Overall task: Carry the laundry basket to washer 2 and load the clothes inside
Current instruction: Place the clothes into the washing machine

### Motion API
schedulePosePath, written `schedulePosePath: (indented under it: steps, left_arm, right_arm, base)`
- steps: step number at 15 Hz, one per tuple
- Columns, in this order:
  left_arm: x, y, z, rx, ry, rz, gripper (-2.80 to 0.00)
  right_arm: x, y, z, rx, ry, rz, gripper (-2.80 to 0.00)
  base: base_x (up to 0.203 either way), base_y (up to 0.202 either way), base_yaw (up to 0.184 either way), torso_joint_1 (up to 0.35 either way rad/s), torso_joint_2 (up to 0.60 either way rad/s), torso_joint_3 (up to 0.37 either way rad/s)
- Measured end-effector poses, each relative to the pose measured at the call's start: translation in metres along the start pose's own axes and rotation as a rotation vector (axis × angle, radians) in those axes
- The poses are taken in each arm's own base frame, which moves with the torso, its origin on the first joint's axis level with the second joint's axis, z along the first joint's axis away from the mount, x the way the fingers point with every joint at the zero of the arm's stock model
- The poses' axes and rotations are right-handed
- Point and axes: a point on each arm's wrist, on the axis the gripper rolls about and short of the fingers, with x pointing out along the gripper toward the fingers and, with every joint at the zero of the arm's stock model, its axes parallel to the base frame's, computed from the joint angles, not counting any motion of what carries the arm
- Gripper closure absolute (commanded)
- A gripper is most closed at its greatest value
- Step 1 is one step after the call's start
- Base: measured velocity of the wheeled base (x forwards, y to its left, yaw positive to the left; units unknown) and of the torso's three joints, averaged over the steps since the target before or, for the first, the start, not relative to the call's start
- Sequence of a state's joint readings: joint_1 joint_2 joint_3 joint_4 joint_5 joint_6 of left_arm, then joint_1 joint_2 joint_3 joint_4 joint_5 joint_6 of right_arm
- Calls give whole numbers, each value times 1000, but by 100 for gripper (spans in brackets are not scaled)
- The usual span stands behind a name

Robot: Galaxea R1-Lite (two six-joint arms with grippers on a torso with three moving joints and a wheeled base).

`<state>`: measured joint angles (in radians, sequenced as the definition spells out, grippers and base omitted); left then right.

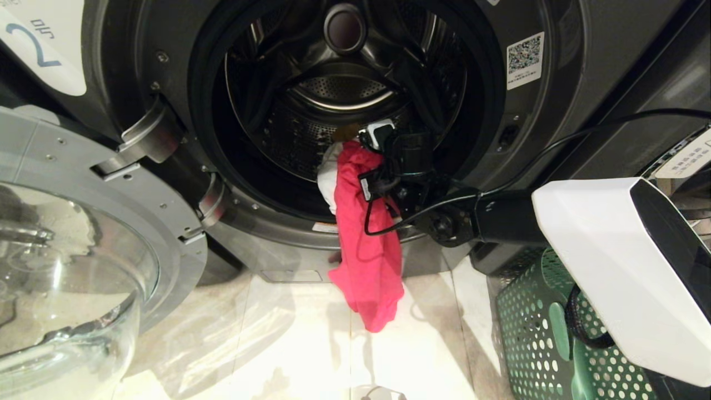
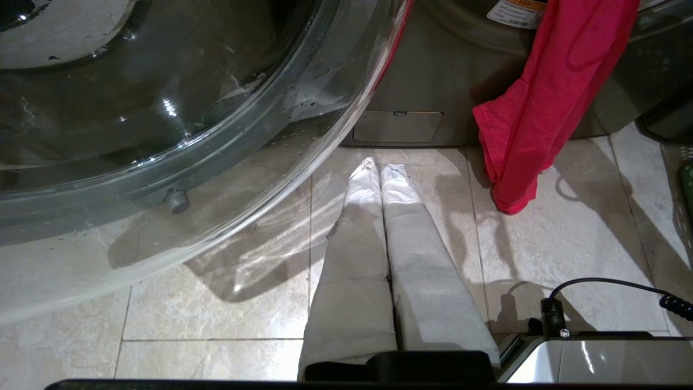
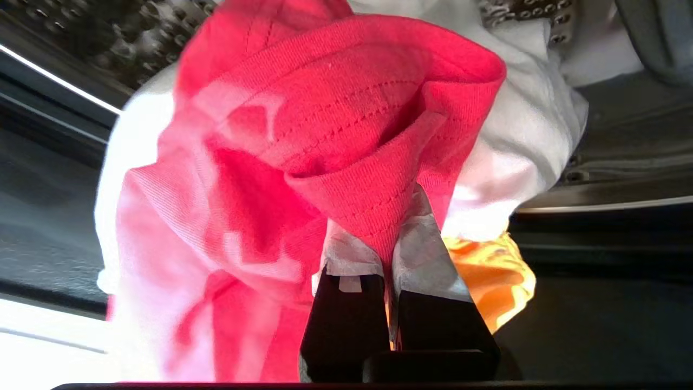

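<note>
Right gripper (image 3: 387, 254): fingers (image 3: 346, 303) closed tight, pinching fold of pink-red garment (image 3: 325, 119).
Pink-red garment: bunched above gripper, fills most of view, drapes down along one side.
White garment (image 3: 520, 135): behind the pink-red one, touching it.
Yellow-orange garment (image 3: 492, 271): small bit showing just beside the fingers, under the white.
Washer drum (image 3: 81, 32): perforated metal behind the clothes; dark door opening rim (image 3: 606, 206) beside them.

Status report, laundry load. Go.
Right claw shut on pink-red garment at washer 2 mouth. Garment hangs over door sill. Left claw shut, parked low.
</note>
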<state>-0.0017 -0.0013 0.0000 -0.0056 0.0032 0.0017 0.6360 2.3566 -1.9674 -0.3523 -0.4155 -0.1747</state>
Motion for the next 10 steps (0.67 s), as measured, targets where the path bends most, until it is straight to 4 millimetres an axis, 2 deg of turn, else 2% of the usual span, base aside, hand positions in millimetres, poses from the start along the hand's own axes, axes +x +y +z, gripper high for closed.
schedulePosePath:
  steps: [3, 7, 10]
  left_arm:
    - [0, 0, 0, 0, 0, 0, 0]
    - [0, 0, 0, 0, 0, 0, 0]
    - [0, 0, 0, 0, 0, 0, 0]
  right_arm:
    - [-4, -5, 11, 23, -33, -11, 0]
    - [-21, -7, 37, 84, -78, 3, 0]
    - [-35, 0, 52, 129, -100, 13, 0]
  base:
    - [0, 0, 0, 0, 0, 0]
    - [0, 0, 0, 0, 0, 0]
    - [0, 0, 0, 0, 0, 0]
